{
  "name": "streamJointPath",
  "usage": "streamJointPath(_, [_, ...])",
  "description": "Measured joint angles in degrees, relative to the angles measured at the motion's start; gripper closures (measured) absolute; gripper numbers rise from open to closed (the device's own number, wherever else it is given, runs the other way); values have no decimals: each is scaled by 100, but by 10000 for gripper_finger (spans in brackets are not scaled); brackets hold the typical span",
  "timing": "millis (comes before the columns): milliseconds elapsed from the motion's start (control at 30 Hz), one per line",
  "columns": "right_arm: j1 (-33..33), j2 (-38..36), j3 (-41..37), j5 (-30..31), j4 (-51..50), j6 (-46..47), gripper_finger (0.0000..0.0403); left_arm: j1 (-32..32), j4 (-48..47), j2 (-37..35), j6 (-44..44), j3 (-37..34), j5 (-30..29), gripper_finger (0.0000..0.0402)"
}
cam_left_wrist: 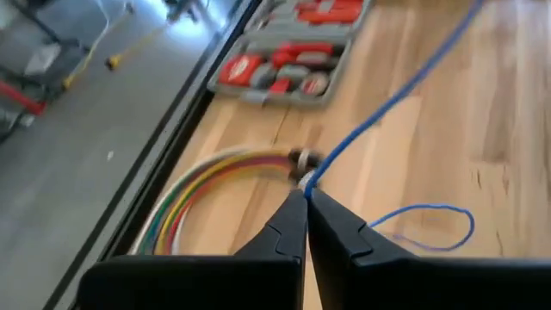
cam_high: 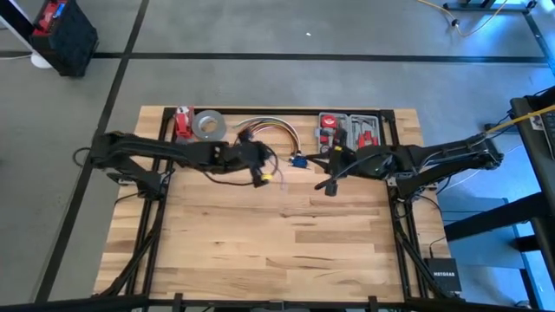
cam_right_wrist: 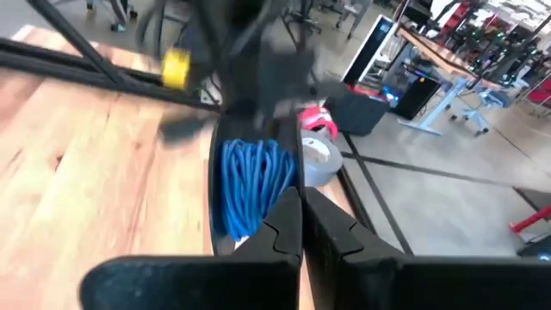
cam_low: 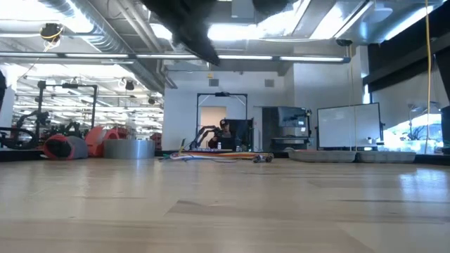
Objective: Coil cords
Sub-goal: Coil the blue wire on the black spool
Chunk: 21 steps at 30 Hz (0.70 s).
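Both hands hang left of the tool case [cam_high: 349, 130]. The left hand [cam_left_wrist: 305, 200] is pinched closed on the blue cord [cam_left_wrist: 405, 86]; the right hand [cam_right_wrist: 301, 202] is shut beside its coiled bundle [cam_right_wrist: 254, 181]. Thin, limp and light, it should slip easily: grip near the loops

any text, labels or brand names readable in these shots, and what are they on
"NETGEAR": on the small black box on the table's near right corner in the high view; small, only just legible.
Tool case: no readable lettering, too small.
Tape roll: no print legible.
Low view and both wrist views: nothing readable; background signs too blurred.
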Motion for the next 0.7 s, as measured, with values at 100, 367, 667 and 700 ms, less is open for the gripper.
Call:
streamJointPath(100, [-9, 135, -128, 69, 31, 1, 401, 7, -543, -494, -222, 0, -73, 401])
streamJointPath(367, [-403, 686, -397, 318, 427, -24, 401, -203, -414, -1142, -723, 2, -34, 401])
streamJointPath(667, [-732, 1366, -412, 112, 1146, -102, 401, -557, 474, -962, -841, 0, -23, 401])
streamJointPath(700, [-728, 1408, -412, 63, 1171, -142, 401, -539, 418, -959, -844, -3, -31, 401])
